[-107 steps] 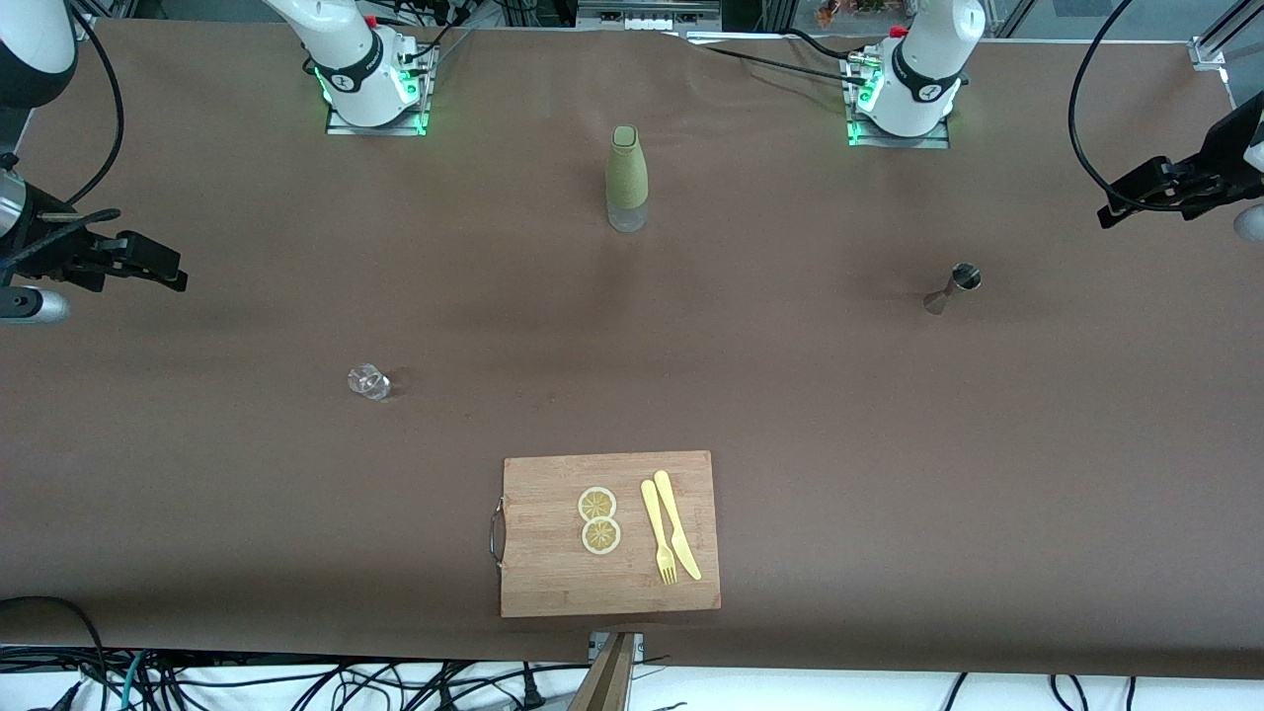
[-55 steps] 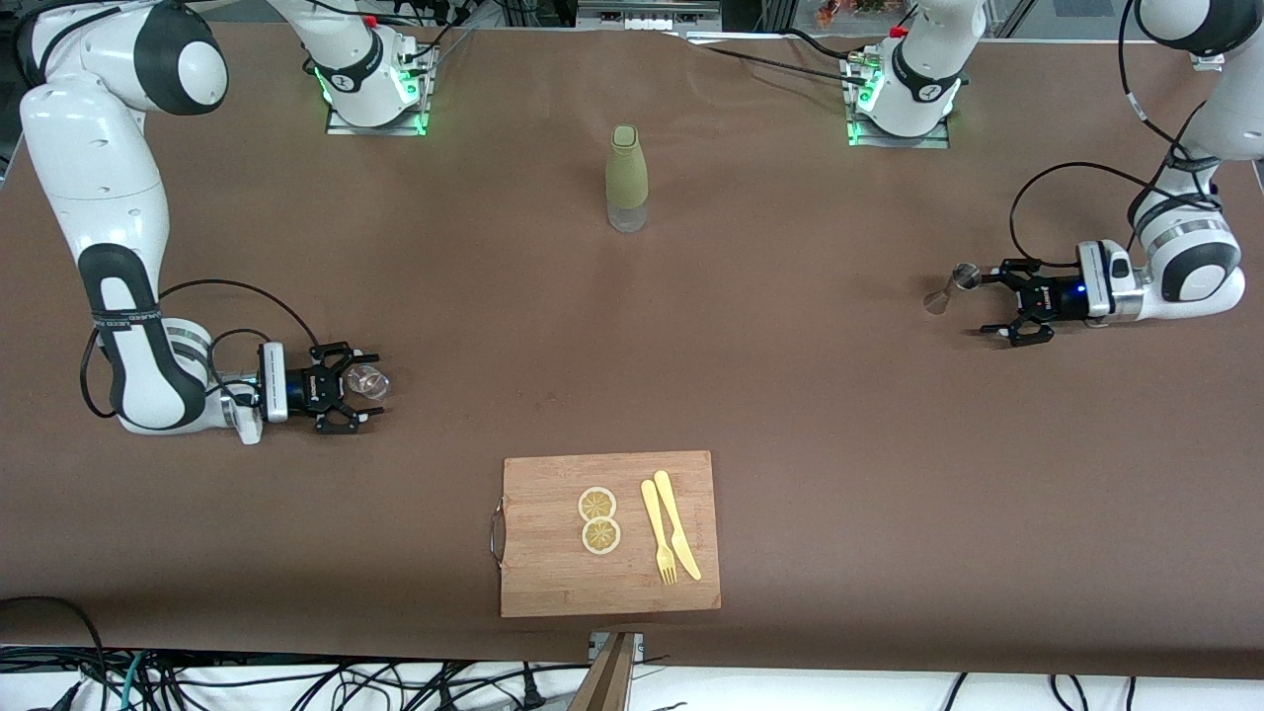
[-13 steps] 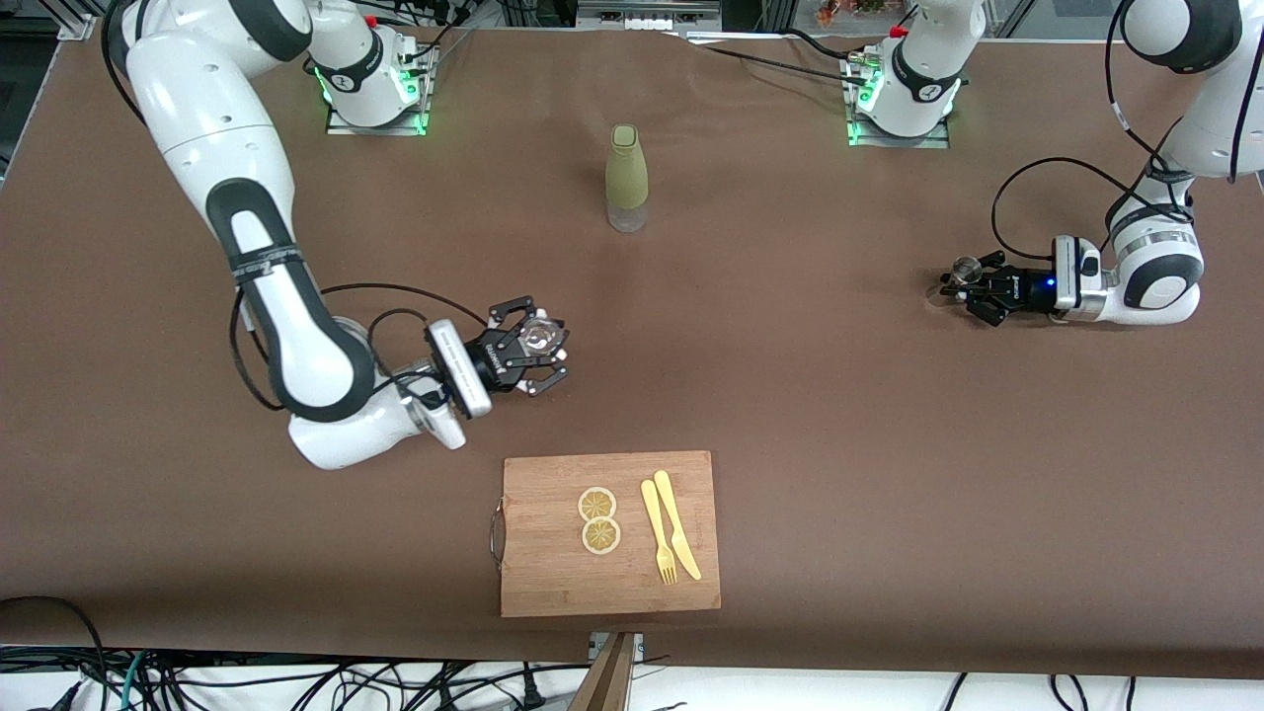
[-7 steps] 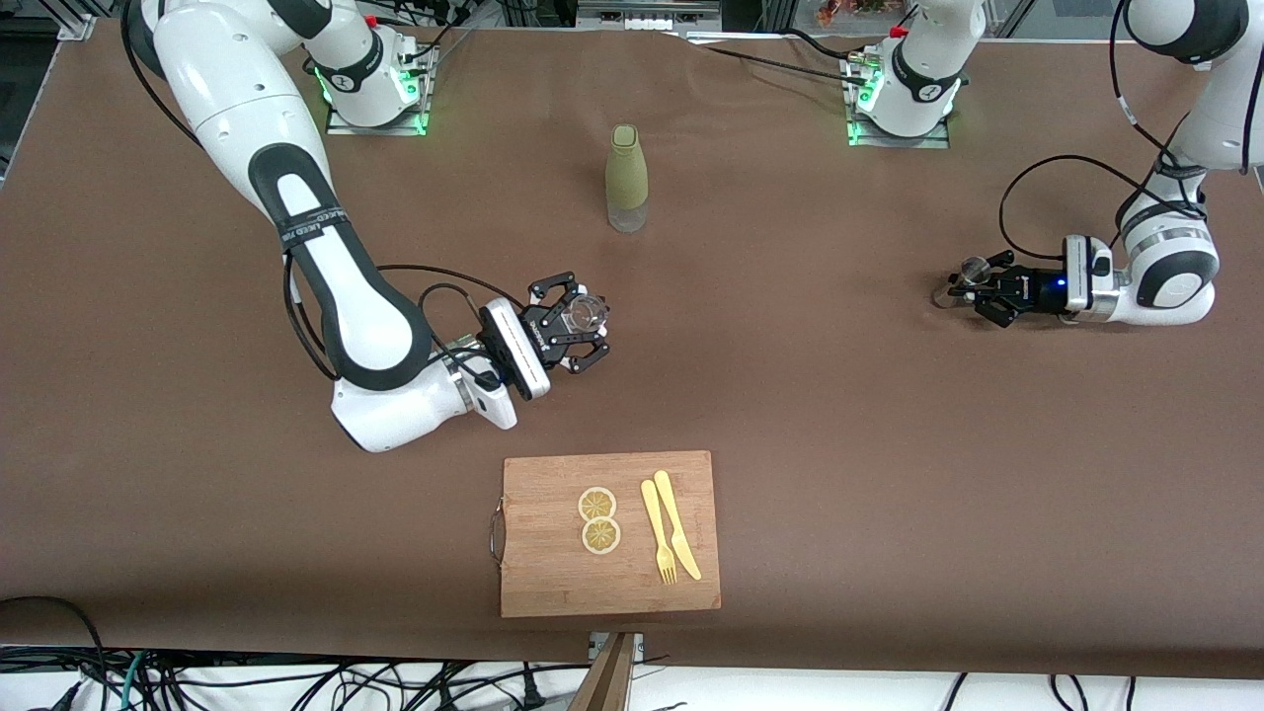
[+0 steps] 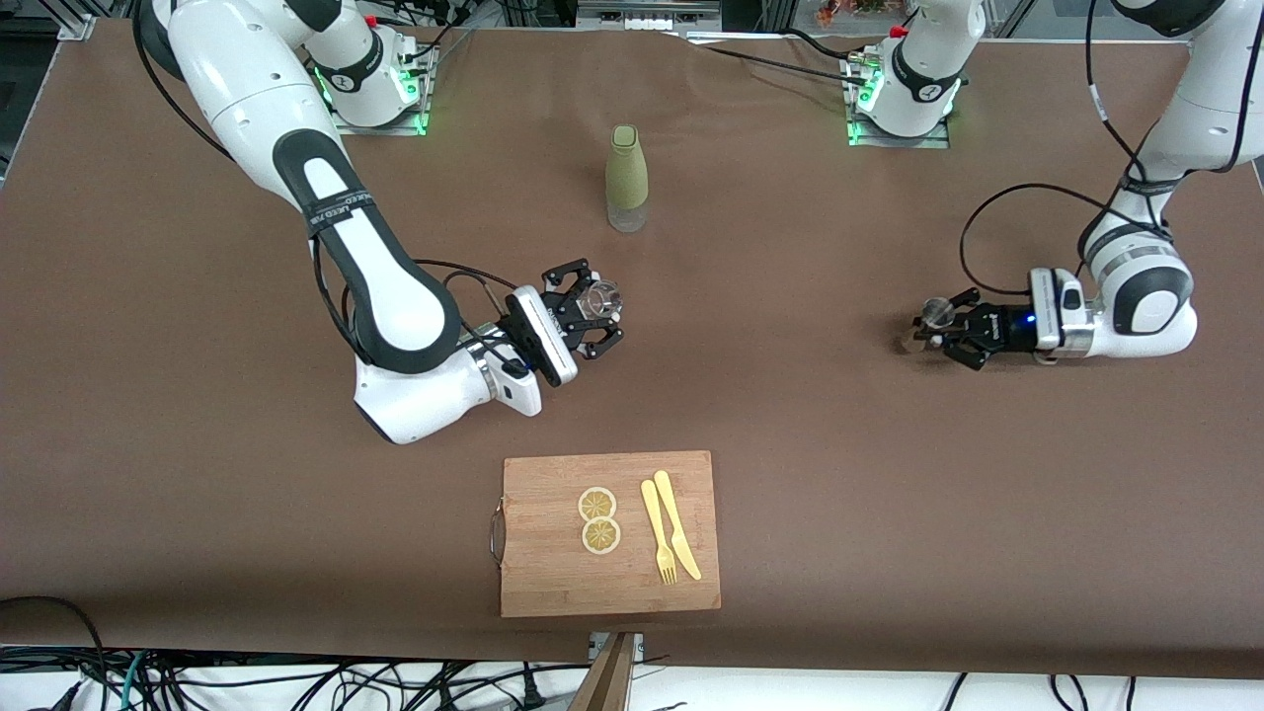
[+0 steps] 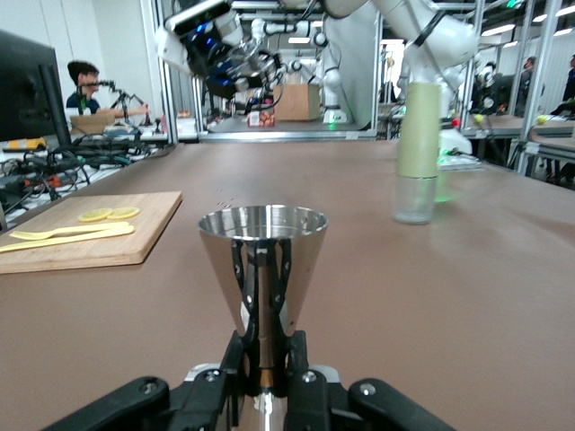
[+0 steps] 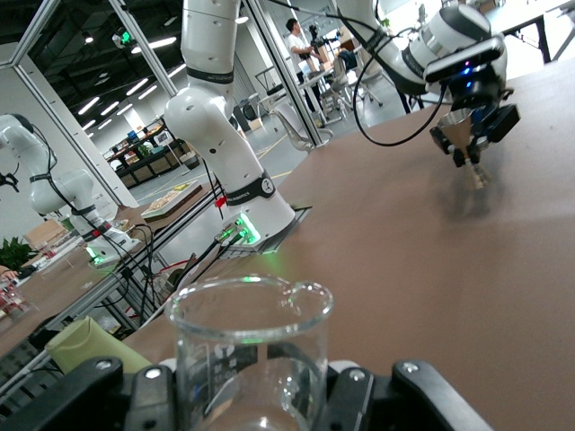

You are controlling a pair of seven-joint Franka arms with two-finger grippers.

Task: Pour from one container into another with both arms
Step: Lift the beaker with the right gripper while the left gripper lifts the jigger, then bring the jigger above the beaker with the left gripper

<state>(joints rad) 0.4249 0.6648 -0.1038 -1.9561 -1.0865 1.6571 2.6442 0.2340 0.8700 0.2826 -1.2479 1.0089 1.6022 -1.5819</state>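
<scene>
Steel jigger (image 5: 926, 321) clamped in my left gripper (image 5: 946, 334), lower in frame than before.
Right gripper (image 5: 590, 314) grips the glass beaker (image 5: 599, 297), now nearer centre frame.

this was a robotics lab. two white arms (image 5: 326, 197) were bolted to plates with green lights at the edge of a long table (image 5: 889, 474) under brown cloth, and loose cables (image 5: 296, 681) lay below its near edge. the wrist views showed an open hall with metal frames (image 7: 269, 54), strip lights, more robot arms (image 7: 54, 197) on other benches, a monitor (image 6: 27, 90), and people (image 6: 85, 85) seated at desks.
</scene>
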